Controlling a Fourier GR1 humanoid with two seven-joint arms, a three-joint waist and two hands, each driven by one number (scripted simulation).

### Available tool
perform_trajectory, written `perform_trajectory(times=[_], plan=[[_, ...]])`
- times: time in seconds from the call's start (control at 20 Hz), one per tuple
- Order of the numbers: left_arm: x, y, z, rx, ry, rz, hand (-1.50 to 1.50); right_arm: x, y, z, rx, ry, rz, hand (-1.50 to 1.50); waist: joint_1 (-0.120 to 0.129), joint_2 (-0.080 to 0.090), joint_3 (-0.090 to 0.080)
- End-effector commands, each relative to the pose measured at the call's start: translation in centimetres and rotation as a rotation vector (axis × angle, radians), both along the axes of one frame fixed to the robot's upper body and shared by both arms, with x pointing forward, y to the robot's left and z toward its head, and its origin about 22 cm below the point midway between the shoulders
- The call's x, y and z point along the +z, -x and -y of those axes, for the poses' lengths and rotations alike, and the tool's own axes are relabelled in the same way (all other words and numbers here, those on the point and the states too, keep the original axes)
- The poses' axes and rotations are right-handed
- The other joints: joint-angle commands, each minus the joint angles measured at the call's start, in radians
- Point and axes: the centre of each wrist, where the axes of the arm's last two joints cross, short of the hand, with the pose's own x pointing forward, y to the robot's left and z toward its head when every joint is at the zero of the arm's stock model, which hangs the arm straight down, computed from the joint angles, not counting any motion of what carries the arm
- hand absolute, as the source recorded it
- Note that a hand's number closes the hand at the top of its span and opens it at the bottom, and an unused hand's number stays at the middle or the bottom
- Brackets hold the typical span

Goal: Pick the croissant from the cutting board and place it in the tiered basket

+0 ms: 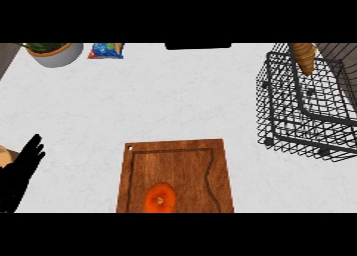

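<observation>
A pale, faintly marbled counter (137,105) fills the view under even light. A dark wood strip (0,60) shows at its far left corner.

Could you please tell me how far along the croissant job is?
An orange, rounded item lies on the cutting board, and a tan tapered item sits in the tiered basket; I cannot tell which is the croissant. Nothing is in hand: the left hand rests open at the left edge, the right is out of view. What remains is unclear.
</observation>
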Motion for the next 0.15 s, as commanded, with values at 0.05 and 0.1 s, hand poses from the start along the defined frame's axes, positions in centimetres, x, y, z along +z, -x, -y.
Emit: perform_trajectory(times=[0.05,0.1], plan=[[-0.1,-0.6,1.1,-0.006,0.006,0.001,0.0,-1.5,6.7,5.4,0.08,-0.125,0.102,-1.5,-0.007,0.002,0.0],[1.2,0.0,-1.0,0.009,-0.01,0.02,0.0,-2.6,8.6,6.6,0.085,-0.128,0.082,-1.5,-0.005,0.001,0.001]])
